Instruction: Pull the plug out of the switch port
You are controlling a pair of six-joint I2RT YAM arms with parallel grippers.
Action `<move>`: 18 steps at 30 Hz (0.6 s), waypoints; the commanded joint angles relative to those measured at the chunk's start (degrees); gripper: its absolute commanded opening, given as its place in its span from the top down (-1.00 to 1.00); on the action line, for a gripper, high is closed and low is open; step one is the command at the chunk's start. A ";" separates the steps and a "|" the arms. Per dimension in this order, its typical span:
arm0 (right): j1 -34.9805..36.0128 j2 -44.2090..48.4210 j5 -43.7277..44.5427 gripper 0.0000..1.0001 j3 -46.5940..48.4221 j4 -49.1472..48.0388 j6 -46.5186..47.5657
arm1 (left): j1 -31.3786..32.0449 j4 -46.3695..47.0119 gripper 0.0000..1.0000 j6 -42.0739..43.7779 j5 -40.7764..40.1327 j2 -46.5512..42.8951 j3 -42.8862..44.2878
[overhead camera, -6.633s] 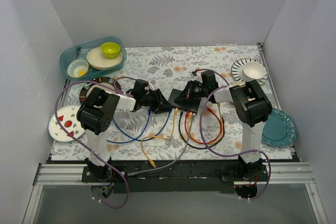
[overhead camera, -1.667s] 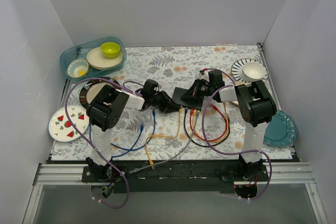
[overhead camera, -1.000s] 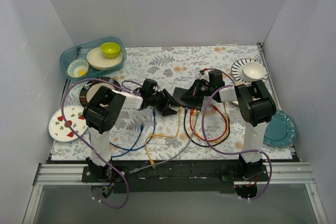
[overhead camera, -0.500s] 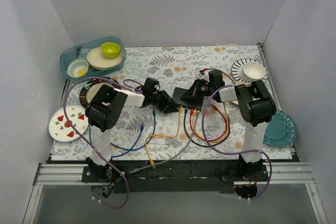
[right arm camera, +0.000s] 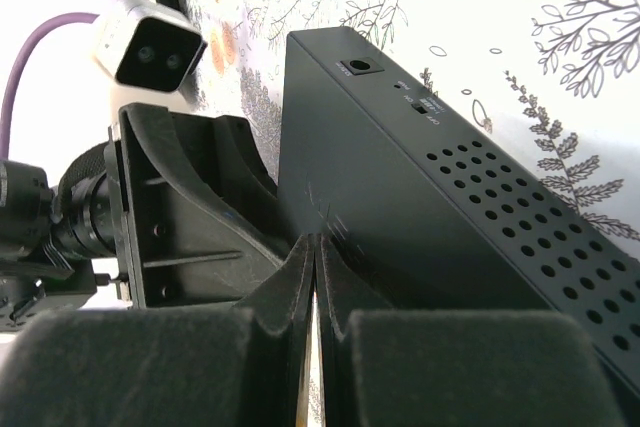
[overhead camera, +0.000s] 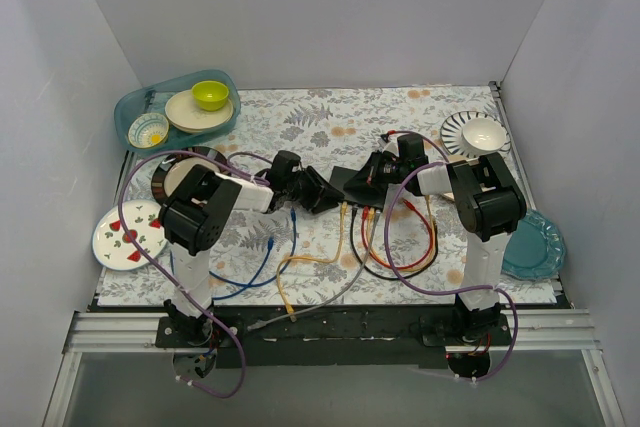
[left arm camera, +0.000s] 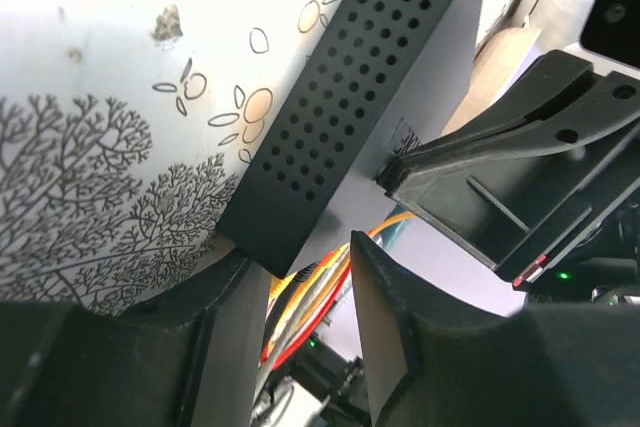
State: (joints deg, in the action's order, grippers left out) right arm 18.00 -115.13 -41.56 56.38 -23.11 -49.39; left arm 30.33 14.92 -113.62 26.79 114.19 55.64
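The switch [overhead camera: 350,180] is a flat black box lying mid-table; its perforated side [left arm camera: 350,97] fills the left wrist view. Orange [overhead camera: 343,212], red [overhead camera: 366,215] and black cables leave its near edge, their plugs seated in it. My left gripper [overhead camera: 318,190] is at the switch's left corner with its jaws apart. That corner and the cables [left arm camera: 310,292] show between its fingers [left arm camera: 385,337]. My right gripper [overhead camera: 385,169] is shut, its tips [right arm camera: 316,243] resting on the switch's top [right arm camera: 430,197].
A blue cable [overhead camera: 255,262] lies loose on the floral mat, and a grey one runs from the switch's near edge. A teal tray [overhead camera: 135,107] of dishes stands at the back left, a strawberry plate [overhead camera: 125,235] left, a striped plate [overhead camera: 455,127] and a teal plate [overhead camera: 530,247] right.
My left gripper has edged toward the switch's left corner and its jaws have stayed part open. The right arm and the switch have shifted a little to the right.
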 commanded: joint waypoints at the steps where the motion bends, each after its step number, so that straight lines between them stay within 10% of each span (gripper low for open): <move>1: -0.25 -3.26 5.35 0.87 -2.59 5.18 2.72 | 0.61 -2.70 0.23 4.37 -16.31 0.24 -4.04; 18: -0.42 -3.34 5.26 0.87 -2.77 5.10 2.72 | 2.98 -2.35 0.27 14.04 -12.29 0.86 -4.13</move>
State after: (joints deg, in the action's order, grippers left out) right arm 17.63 -115.13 -41.28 56.05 -24.16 -49.39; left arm 32.86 19.59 -105.62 20.49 113.12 54.11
